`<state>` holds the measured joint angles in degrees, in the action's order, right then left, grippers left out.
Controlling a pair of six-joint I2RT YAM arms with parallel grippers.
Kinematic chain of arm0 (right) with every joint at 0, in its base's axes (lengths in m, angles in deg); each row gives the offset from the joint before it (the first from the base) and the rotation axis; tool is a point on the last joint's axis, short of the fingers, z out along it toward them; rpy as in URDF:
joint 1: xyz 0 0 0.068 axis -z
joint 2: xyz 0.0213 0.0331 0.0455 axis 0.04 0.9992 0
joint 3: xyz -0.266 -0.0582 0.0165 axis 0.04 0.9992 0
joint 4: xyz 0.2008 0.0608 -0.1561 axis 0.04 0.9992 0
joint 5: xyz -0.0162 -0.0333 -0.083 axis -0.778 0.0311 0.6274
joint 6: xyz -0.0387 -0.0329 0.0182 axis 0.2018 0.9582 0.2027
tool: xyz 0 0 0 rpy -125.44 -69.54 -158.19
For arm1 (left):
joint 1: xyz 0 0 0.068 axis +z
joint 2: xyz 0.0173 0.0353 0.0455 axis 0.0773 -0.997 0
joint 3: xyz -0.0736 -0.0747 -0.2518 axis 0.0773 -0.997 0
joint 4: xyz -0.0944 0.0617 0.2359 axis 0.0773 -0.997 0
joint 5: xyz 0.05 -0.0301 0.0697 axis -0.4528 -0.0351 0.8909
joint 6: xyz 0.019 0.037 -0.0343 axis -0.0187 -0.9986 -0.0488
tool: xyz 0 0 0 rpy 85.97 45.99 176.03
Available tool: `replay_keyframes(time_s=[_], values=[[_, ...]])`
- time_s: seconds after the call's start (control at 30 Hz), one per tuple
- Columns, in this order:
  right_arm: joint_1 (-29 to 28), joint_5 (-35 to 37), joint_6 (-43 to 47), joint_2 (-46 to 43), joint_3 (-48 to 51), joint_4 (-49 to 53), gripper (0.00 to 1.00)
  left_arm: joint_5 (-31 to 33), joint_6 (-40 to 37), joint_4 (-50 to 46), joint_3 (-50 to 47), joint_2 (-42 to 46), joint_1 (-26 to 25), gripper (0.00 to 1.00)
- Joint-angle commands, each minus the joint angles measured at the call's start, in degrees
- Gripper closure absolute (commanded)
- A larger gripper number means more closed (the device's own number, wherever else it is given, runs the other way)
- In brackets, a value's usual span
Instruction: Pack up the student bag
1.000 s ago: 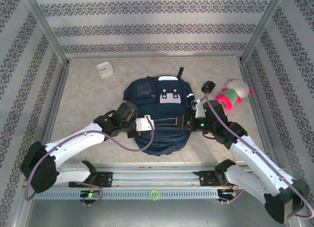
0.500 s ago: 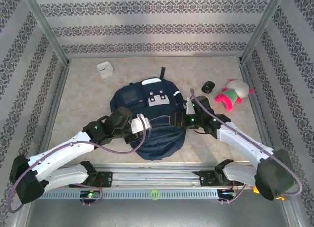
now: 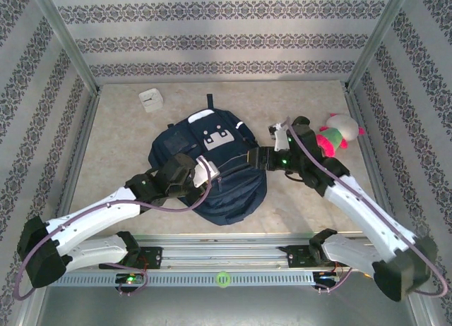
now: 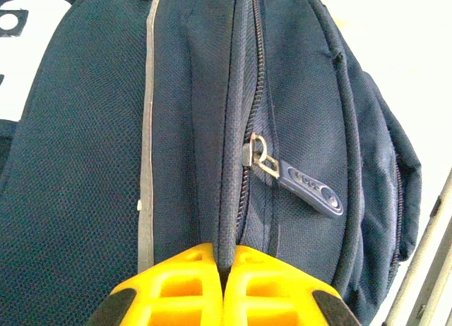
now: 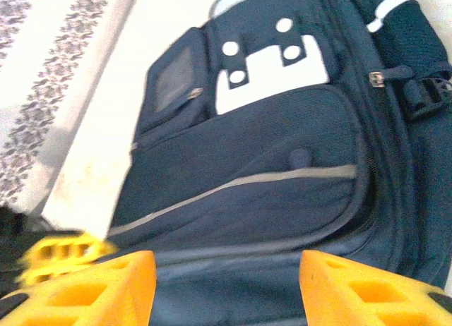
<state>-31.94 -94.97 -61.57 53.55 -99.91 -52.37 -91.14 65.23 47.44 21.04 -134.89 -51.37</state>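
While the left gripper [image 3: 205, 173] pinches shut on a fold of the student bag [image 3: 185, 144] beside its zipper, the right gripper [image 3: 256, 159] hangs at the pack's right flank, jaws apart, navy fabric ahead of them and nothing visibly gripped. The bag lies flat in the middle of the table [image 3: 120, 142], its long axis running away from the arm bases, top leaning left. Its zipper pull [image 4: 305, 187] sits just beyond that pinch, on the side toward the right arm, which looks the freer one to draw it.
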Motion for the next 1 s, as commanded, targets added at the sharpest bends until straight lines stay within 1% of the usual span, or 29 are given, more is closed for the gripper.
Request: replay_keyframes(time_s=[0.0, 0.07, 0.17, 0.23, 0.33, 0.4, 0.5, 0.67, 0.87, 0.97], values=[[-3.93, 2.54, 1.35, -4.77, 0.74, 6.65, 0.48, -2.57, 3.19, 8.03, 2.58, 0.33, -1.05, 1.00], [-7.61, 3.02, 0.15, -7.33, 2.69, 4.86, 0.50, -2.96, 3.46, 8.38, 2.45, 0.54, -1.05, 1.00], [-12.70, 4.48, -0.98, -8.93, 5.04, 1.35, 0.52, -3.34, 3.70, 8.81, 2.15, 0.98, -1.05, 1.00], [-15.38, 5.21, -1.38, -8.58, 6.39, -1.34, 0.52, -3.75, 3.75, 8.92, 2.15, 1.07, -1.07, 1.00], [-18.10, 3.50, -0.89, -6.50, 7.59, -5.30, 0.53, -4.58, 3.80, 9.20, 2.19, 1.02, -1.05, 1.00], [-18.90, 2.16, -0.69, -4.71, 7.82, -7.01, 0.53, -4.88, 3.93, 9.23, 2.29, 0.94, -1.05, 1.00], [-19.48, 2.06, -0.23, -2.01, 7.47, -7.74, 0.53, -5.21, 4.26, 9.31, 2.43, 0.94, -1.05, 1.00], [-20.49, 2.78, -3.52, 2.35, 7.23, -11.99, 0.53, -5.45, 4.71, 9.84, 3.00, 0.75, -1.07, 1.00], [-22.32, 7.00, -5.32, 5.95, 5.56, -10.87, 0.53, -6.31, 5.06, 9.98, 4.24, -0.52, -1.07, 1.00], [-23.13, 11.06, -5.87, 7.44, 4.87, -8.98, 0.53, -6.58, 5.06, 10.06, 4.76, -0.96, -1.05, 1.00]])
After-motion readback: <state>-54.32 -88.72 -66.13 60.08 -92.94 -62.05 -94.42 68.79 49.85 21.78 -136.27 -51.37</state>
